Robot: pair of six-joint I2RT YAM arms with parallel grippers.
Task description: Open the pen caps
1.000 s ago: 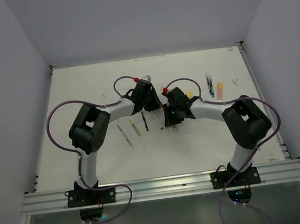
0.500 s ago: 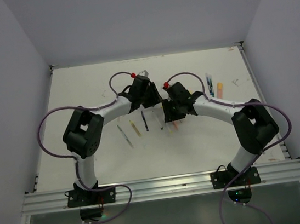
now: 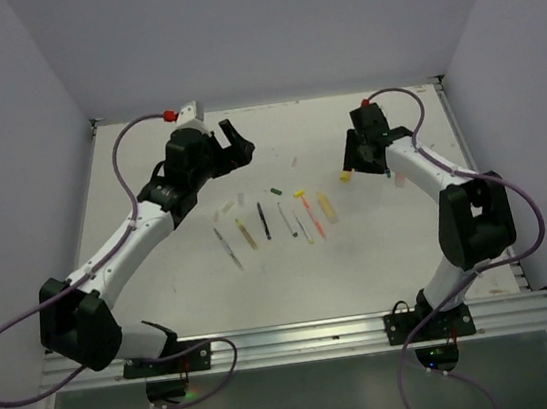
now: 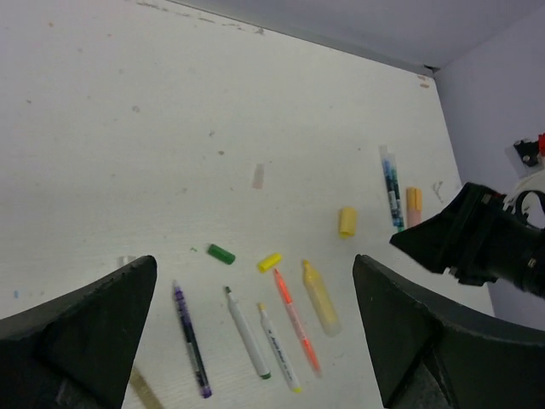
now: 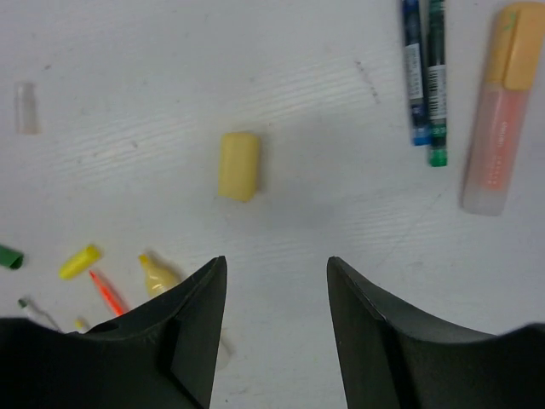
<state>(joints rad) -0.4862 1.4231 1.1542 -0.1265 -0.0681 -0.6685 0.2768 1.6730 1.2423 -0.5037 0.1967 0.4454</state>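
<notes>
**Both sets of fingers spread, loose caps dotted across the tabletop**

Left fingers point(image 4: 77, 341) hang wide apart above the tabletop point(image 4: 128, 111), nothing between them. Right fingers point(image 5: 170, 341) stand parted too, empty, just short of a fat yellow cap point(image 5: 238, 165) lying loose on its side. Mid-table runs a row of pens: a yellow highlighter point(image 4: 319, 298) with its tip bare, a thin orange pen point(image 4: 296, 322) beside it, white pens point(image 4: 249, 341), then a purple pen point(image 4: 192, 341). Near them lie a small yellow cap point(image 4: 269, 262), a green cap point(image 4: 221, 254) and a pale clear cap point(image 4: 257, 175). By the right arm, a blue pen point(image 5: 413, 72) and a green pen point(image 5: 436, 81) lie side by side, with a pink highlighter point(image 5: 498, 111) close by, orange cap on
</notes>
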